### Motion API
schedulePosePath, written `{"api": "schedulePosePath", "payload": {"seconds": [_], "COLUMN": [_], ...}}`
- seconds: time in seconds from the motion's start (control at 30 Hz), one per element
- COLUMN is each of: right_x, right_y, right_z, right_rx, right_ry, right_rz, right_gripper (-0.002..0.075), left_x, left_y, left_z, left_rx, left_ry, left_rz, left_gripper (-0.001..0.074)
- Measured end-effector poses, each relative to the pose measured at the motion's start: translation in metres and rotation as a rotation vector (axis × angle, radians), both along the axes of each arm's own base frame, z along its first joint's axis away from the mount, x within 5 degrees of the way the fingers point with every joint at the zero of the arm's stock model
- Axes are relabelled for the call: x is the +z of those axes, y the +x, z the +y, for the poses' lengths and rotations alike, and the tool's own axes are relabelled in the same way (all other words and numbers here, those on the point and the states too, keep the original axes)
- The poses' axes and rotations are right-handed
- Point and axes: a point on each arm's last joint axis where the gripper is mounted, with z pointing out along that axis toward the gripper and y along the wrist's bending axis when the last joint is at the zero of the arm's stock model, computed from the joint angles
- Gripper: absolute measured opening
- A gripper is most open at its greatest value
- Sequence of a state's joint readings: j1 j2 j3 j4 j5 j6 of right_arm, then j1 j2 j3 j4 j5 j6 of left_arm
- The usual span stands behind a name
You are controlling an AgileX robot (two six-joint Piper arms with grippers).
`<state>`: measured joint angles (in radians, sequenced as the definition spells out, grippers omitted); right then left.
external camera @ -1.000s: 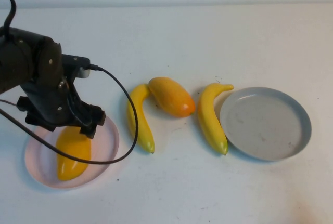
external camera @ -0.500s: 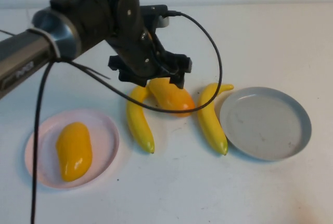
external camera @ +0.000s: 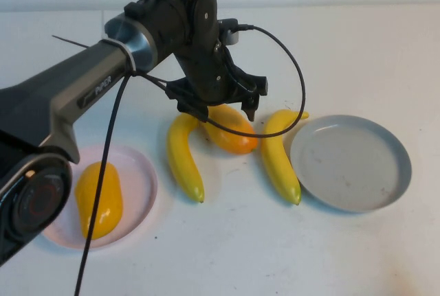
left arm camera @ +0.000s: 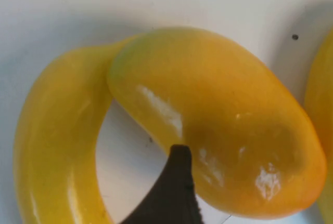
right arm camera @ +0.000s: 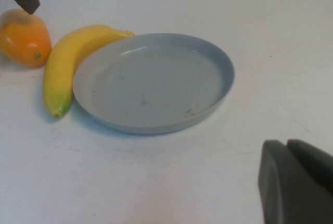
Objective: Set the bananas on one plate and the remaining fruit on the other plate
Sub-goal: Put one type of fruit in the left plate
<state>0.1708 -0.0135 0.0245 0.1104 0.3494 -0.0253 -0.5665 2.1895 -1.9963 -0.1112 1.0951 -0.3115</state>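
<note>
Shifted from the pale pink plate (external camera: 141,179) to above the orange blushed plastic mango (external camera: 230,130) mid-counter, the left gripper (external camera: 218,102) hovers open for the second fruit; the right gripper (right arm camera: 291,182) stays shut, parked.

Left arm (external camera: 69,97): dark grey tube w/ silver ring & small pale lettering, glossy black wrist housing, thin black cables looping off it. Left gripper (external camera: 220,107) black, pointed fingertip (left arm camera: 174,193). Right gripper (right arm camera: 294,182): dark grey blocky fingers.

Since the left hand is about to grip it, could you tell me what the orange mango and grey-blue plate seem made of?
The orange mango, under the open left hand, looks like glossy moulded plastic, given its sharp highlights. The grey-blue plate looks matte, plastic or glazed ceramic.
</note>
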Motion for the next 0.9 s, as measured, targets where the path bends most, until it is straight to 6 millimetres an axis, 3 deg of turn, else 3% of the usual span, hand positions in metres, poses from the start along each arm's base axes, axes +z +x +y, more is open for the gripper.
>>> {"api": "schedulePosePath", "payload": {"seconds": [0.63,0.9], "right_x": [0.000,0.000], "right_y": [0.000,0.000], "right_z": [0.000,0.000], "right_rx": [0.000,0.000], "right_ry": [0.004,0.004], "right_rz": [0.001,0.001], "right_gripper": [-0.0017,-0.0017], "left_x": [-0.041,-0.043], "left_y": [0.016,0.019], "left_z": [0.005,0.003], "left_rx": [0.047,-0.012], "left_ry": [0.031,0.032], "left_rz": [0.063,0.020], "left_gripper": [0.0629,0.0542]}}
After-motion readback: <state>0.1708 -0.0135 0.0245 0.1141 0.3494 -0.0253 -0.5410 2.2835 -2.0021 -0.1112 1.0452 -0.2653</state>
